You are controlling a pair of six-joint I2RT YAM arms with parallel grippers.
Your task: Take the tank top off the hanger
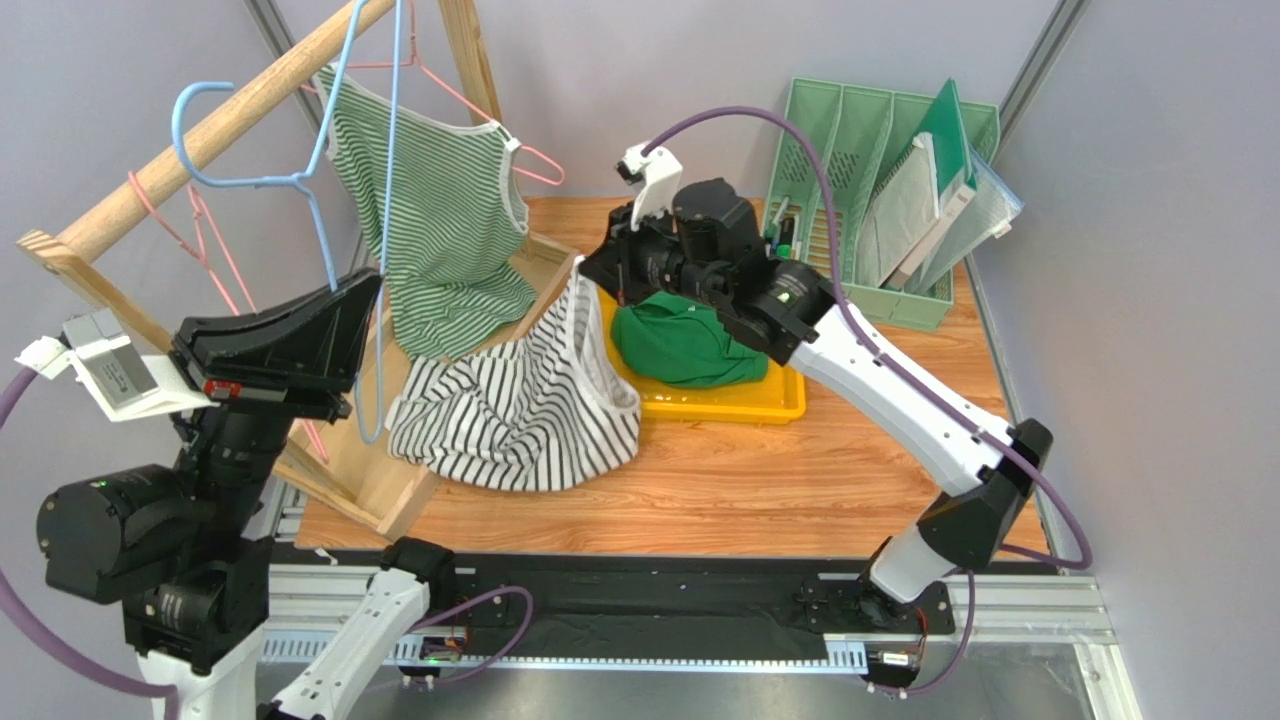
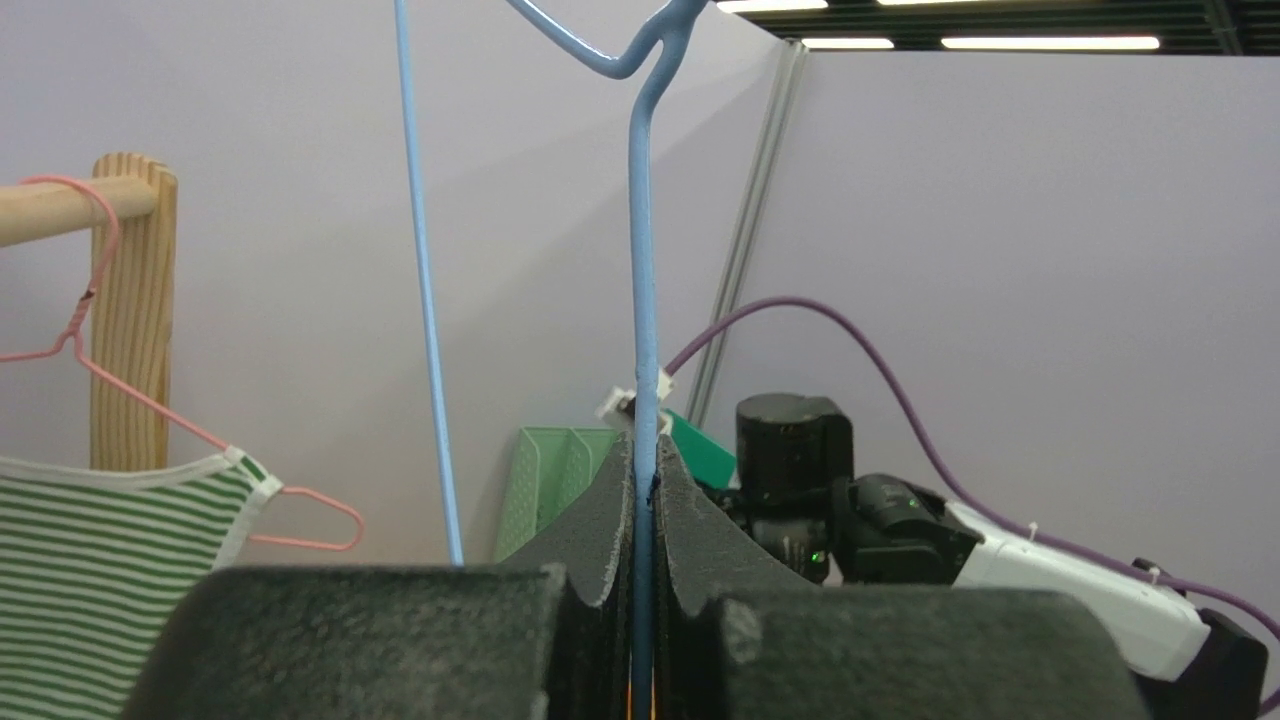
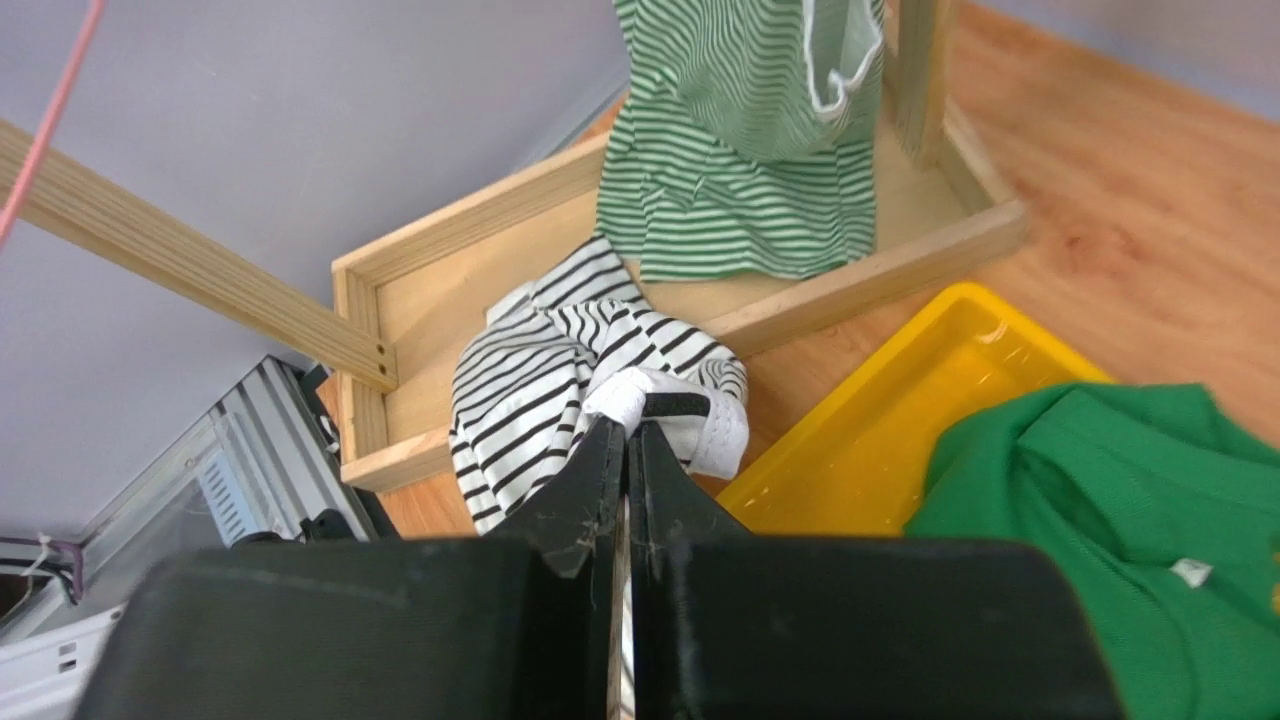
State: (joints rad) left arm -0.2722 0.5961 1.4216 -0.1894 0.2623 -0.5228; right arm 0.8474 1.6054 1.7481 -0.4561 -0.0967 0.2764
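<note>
Wooden tabletop (image 1: 781, 480) across the middle of the top view. Wooden rack (image 1: 181, 150) at 9 to 10 o'clock, base frame on the tabletop, rail slanting up to 11 o'clock. Green organizer (image 1: 842, 165) at 1 o'clock, against the back edge, papers upright in its slots.

Black-and-white striped tank top (image 1: 511, 413) slumped over the rack's base frame and onto the tabletop, at 9 o'clock of the tray, touching its near-left corner. Green-striped top (image 1: 436, 225) hung from the rail, at 11 o'clock of the tank top. Yellow tray (image 1: 736, 402) near the centre, with a green shirt (image 1: 684, 342) bunched inside.

Blue wire hanger (image 2: 643, 300) raised above the rack, upright, lower loop just beside the tank top's 9 o'clock edge; cannot tell if any strap is on the wire.

Left fingers (image 2: 624, 503) pressed fully together on the hanger's wire, pinched between the pads. Right fingers (image 3: 609, 465) likewise closed tight, gripping the tank top's white hem at its 1 o'clock corner, just over the tray's left rim.
</note>
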